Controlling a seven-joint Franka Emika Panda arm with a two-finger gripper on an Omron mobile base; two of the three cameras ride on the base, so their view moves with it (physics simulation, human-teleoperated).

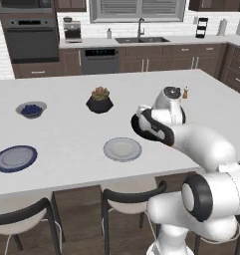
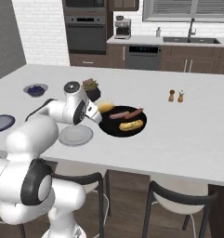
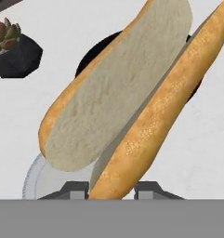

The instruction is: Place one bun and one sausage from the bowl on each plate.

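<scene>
My gripper is shut on a golden bun, which hangs close before the hand camera, split side showing. From the right base view the held bun hovers by the left rim of the black bowl, with the gripper between bowl and pale grey plate. Two sausages and another bun lie in the bowl. The blue-rimmed plate sits far left. Both plates look bare. The pale plate's edge shows under the bun.
A black plant pot stands just behind the gripper, a small grey bowl of berries further left. Salt and pepper shakers stand right of the bowl. Stools are tucked under the island's near edge.
</scene>
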